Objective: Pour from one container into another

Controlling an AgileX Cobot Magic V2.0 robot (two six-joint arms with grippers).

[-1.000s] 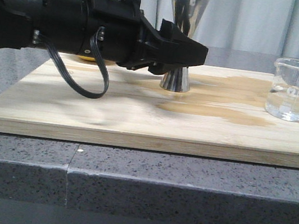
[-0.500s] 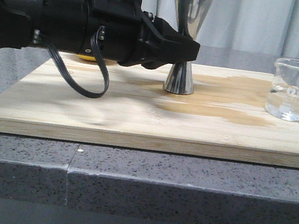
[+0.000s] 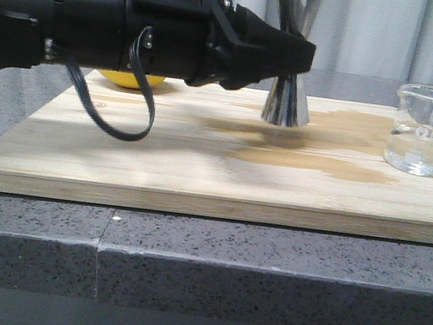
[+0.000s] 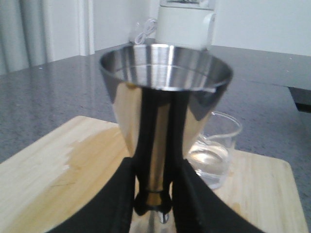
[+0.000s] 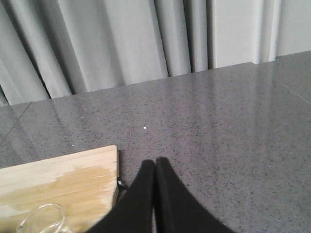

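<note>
My left gripper (image 3: 297, 58) is shut on the narrow waist of the steel jigger (image 3: 285, 103) and holds it upright, its base lifted a little off the wooden board (image 3: 200, 160). In the left wrist view the jigger (image 4: 165, 92) fills the middle, and the black fingers (image 4: 124, 199) clamp its gold-banded waist at my left gripper (image 4: 154, 196). The glass beaker (image 3: 426, 130), about a third full of clear liquid, stands at the board's right end, to the right of the jigger; it also shows behind the jigger in the left wrist view (image 4: 216, 153). My right gripper (image 5: 155, 164) is shut on nothing above the grey counter.
A yellow lemon (image 3: 131, 80) lies on the board behind the left arm. A dark wet patch (image 3: 325, 151) spreads between jigger and beaker. The board's corner (image 5: 97, 170) and the beaker's rim (image 5: 41, 216) show in the right wrist view. Curtains hang behind.
The left gripper closed on the jigger's waist, lifted it off the board and carried it right, toward the beaker. The beaker has not moved.
</note>
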